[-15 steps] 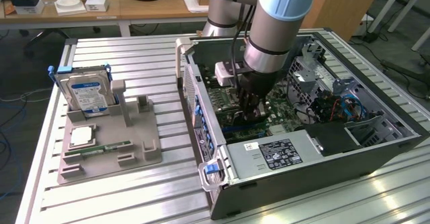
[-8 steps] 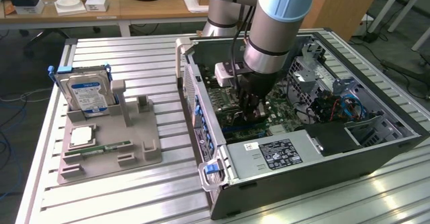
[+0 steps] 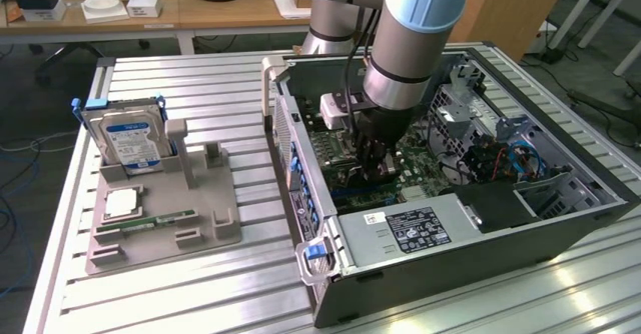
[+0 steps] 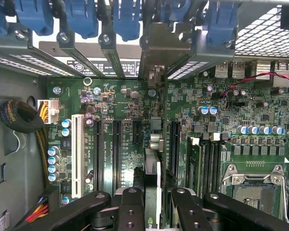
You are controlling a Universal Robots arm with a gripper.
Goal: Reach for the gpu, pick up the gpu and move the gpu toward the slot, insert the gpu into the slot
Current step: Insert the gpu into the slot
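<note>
Here the robot arm [image 3: 406,41] is reaching down into the open computer case [image 3: 451,199], which is lying on its side on the ribbed metal table [image 3: 180,79]. In the wrist view the gripper [image 4: 154,202] is sitting just above the green motherboard [image 4: 130,110], its two black fingers [image 4: 130,207] partly drawn together and pinching the graphics card [image 4: 153,173] between them. The card is showing edge-on, standing upright and running from the fingers toward the back wall of the case, where its silvery bracket [image 4: 158,53] is lining up among the blue slot clips [image 4: 125,19]. The card is standing over the board between the black expansion slots [image 4: 116,149], with the white slot [image 4: 77,154] farther off to one side; whether its lower edge is already seated in a slot, I cannot tell. In the exterior view the gripper [image 3: 379,170] is sitting low inside the case, close to the board. Outside the case, toward the exterior view's left, a grey holder tray [image 3: 161,221] is carrying a hard drive [image 3: 128,140] with a blue label standing upright, and a small green memory stick [image 3: 150,220] standing on its long edge. A wooden desk [image 3: 150,15] is standing behind the table.
</note>
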